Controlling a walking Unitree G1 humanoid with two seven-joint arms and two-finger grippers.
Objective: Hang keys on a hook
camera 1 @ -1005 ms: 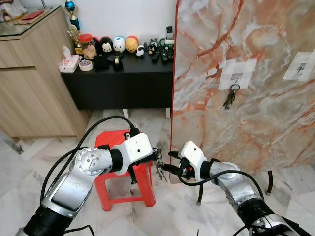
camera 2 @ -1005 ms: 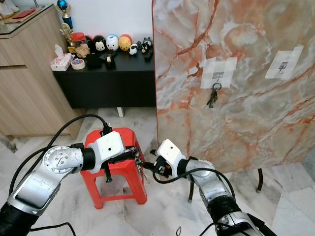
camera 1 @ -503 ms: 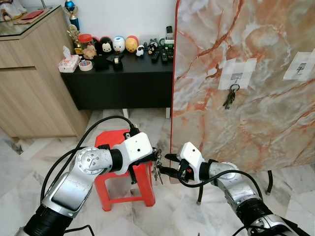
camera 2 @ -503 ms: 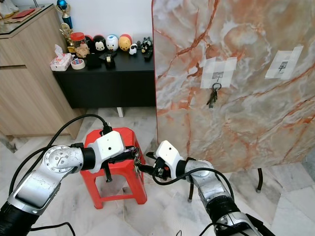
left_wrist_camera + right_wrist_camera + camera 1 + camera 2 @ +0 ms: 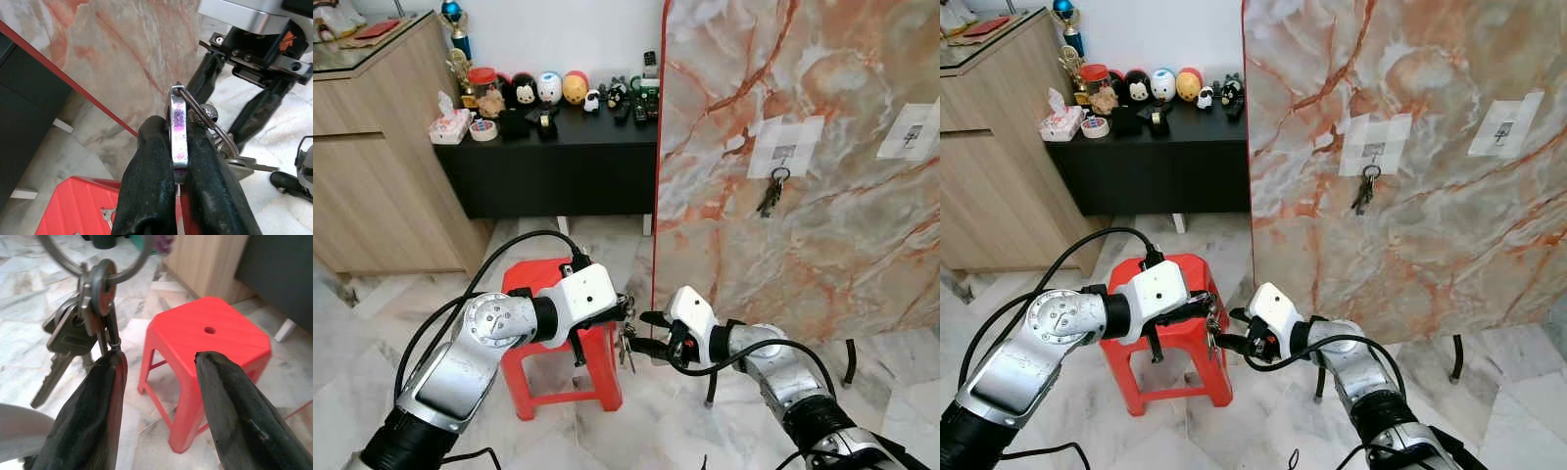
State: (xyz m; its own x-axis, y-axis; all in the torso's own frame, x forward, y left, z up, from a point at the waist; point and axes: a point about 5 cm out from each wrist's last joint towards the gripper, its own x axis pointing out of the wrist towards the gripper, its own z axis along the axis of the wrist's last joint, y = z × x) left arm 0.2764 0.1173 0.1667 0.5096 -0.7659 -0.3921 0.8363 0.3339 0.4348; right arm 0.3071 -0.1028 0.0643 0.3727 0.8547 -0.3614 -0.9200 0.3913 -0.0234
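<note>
Place: we'd call this a home, living-room or hallway sort of spot.
Floor: polished marble tiles (image 5: 607, 245).
Furniture: a low black sideboard (image 5: 548, 162) beside a wooden cabinet (image 5: 382, 147), plus a red plastic stool (image 5: 563, 343).
Clutter: we spot cartoon figurines (image 5: 548, 88), a tissue pack (image 5: 448, 122), a trophy (image 5: 457, 22).

Red stool (image 5: 555, 345); orange-veined marble panel (image 5: 822, 235); black cabinet (image 5: 548, 166).
</note>
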